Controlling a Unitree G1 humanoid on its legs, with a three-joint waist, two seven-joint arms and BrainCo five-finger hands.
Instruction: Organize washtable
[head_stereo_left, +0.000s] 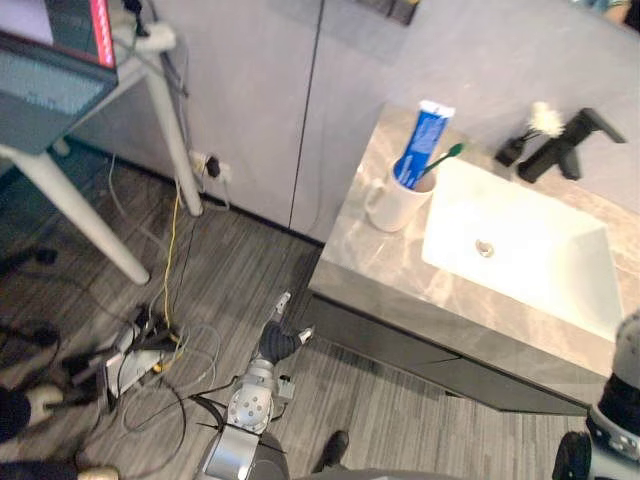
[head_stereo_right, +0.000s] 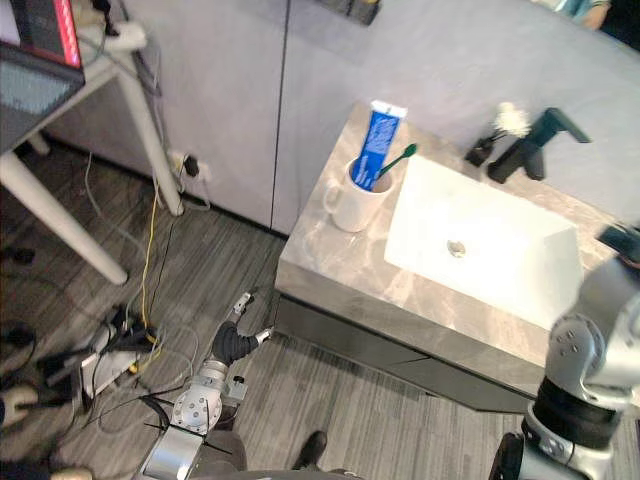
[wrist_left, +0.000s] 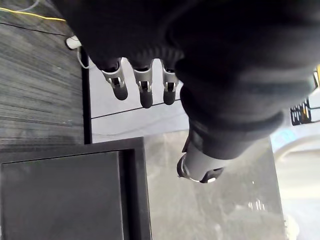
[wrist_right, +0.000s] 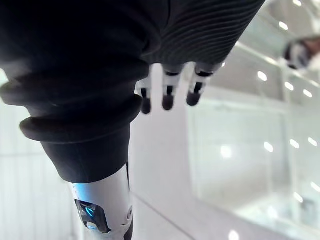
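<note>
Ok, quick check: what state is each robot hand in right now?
Left robot hand: open, fingers relaxed, holding nothing.
Right robot hand: open, fingers straight, holding nothing.

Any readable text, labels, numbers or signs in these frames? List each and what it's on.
Nothing can be read.
Toothpaste tube: pale print on blue, too blurred to read.
Screen, upper left: red strip along one edge, no legible characters.
Mug, faucet, sink: no markings seen.
</note>
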